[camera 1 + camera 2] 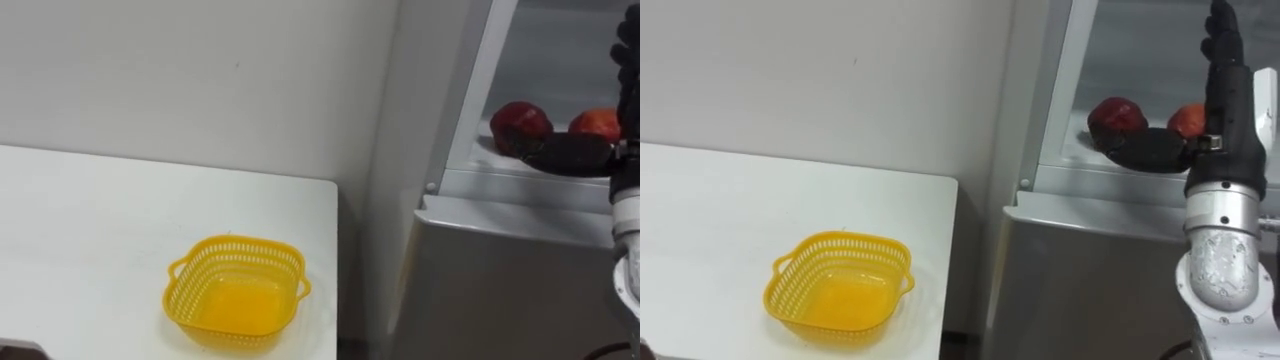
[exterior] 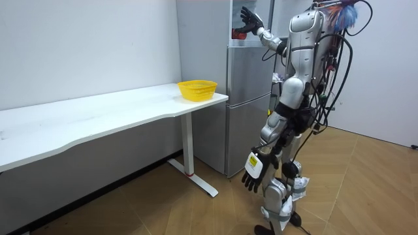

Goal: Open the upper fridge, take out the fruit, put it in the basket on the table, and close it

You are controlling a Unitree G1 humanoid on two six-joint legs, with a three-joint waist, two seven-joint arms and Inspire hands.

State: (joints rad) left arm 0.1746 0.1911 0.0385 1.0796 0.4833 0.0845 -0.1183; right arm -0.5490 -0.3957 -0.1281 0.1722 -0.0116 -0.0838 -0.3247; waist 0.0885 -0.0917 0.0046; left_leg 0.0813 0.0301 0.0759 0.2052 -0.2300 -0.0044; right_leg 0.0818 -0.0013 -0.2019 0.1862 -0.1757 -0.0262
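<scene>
Left eye view: my right hand (image 1: 572, 153) is hovering open beside two round red apples (image 1: 518, 125) on the white fridge shelf (image 1: 488, 143). Room view: my left hand (image 2: 253, 171) is hanging relaxed. Right eye view: a clumsy closing could be knocking one off

Lighting is bright, even and diffuse, apparently from overhead; the shadows are all soft. The white table (image 1: 100, 220) is near blown-out in the eye views, with little surface detail. The yellow basket (image 1: 237, 293) throws a faint soft shadow at its near side. The gap between the table edge and the fridge (image 1: 500, 280) is dark. The open upper compartment is lit flat and grey. In the room view there's shade under the table, a soft sheen on the floor (image 2: 366, 189) and a mild reflection on the fridge front.
</scene>
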